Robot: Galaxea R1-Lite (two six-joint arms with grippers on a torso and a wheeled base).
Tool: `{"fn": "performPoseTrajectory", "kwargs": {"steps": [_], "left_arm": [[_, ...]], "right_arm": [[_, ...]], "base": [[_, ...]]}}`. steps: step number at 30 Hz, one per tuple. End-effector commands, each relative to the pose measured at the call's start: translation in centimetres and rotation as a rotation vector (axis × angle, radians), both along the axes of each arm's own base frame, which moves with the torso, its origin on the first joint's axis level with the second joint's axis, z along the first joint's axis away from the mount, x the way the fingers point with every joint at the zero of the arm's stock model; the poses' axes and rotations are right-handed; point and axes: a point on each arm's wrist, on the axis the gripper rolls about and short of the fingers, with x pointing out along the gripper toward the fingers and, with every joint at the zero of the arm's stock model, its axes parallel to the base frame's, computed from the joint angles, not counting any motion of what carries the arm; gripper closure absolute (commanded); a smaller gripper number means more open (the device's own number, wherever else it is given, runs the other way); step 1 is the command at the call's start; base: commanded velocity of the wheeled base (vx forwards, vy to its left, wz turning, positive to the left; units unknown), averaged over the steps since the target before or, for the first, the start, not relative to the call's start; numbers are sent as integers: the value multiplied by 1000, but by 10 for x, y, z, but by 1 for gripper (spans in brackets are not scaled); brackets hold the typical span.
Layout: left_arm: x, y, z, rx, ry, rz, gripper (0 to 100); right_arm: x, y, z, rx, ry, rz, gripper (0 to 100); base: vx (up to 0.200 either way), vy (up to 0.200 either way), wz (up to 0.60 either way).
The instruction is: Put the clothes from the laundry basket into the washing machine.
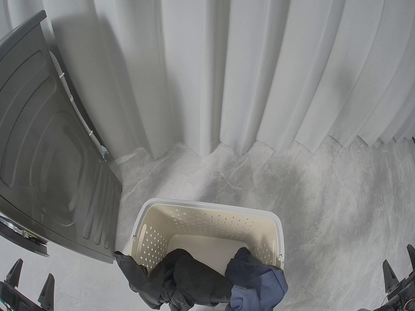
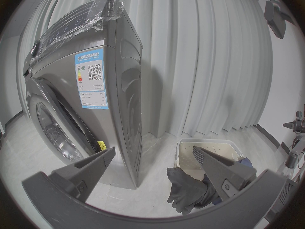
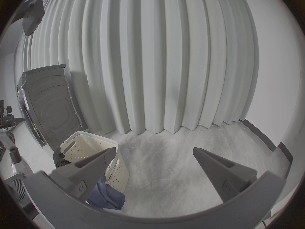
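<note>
Clothes, 1 dark garment (image 1: 186, 277) and 1 blue garment (image 1: 255, 281), drape the near rim of the laundry basket (image 1: 207, 208) right of the washing machine (image 1: 47, 160), ungrasped; left pincer (image 1: 33, 269) and right pincer (image 1: 397, 255) gape wide, empty, so a first reach-and-grasp seems next.

We see soft, even, fairly bright light across the room, the washing machine (image 1: 47, 152) casting a faint shadow on the pale curtain (image 1: 242, 65) to its right, its plastic wrap (image 2: 95, 10) glinting slightly, and both wrist views bowing outward into dark rounded corners.
</note>
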Motion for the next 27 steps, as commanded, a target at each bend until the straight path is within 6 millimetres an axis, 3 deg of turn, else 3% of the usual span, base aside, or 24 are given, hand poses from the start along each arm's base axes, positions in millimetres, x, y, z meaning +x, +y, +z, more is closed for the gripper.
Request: {"fn": "performPoseTrajectory", "kwargs": {"steps": [1, 6, 15, 21, 27], "left_arm": [[0, 0, -5, -1, 4, 2, 0], [0, 0, -5, -1, 4, 1, 0], [0, 0, -5, -1, 4, 1, 0], [0, 0, -5, -1, 4, 1, 0], [0, 0, -5, -1, 4, 1, 0]], "right_arm": [[1, 0, -5, -1, 17, 1, 0], [1, 0, -5, -1, 17, 0, 0], [1, 0, -5, -1, 17, 0, 0], [1, 0, -5, -1, 17, 0, 0], [1, 0, -5, -1, 17, 1, 0]], "base": [[200, 0, 0], [200, 0, 0], [0, 0, 0], [200, 0, 0], [0, 0, 0]]}}
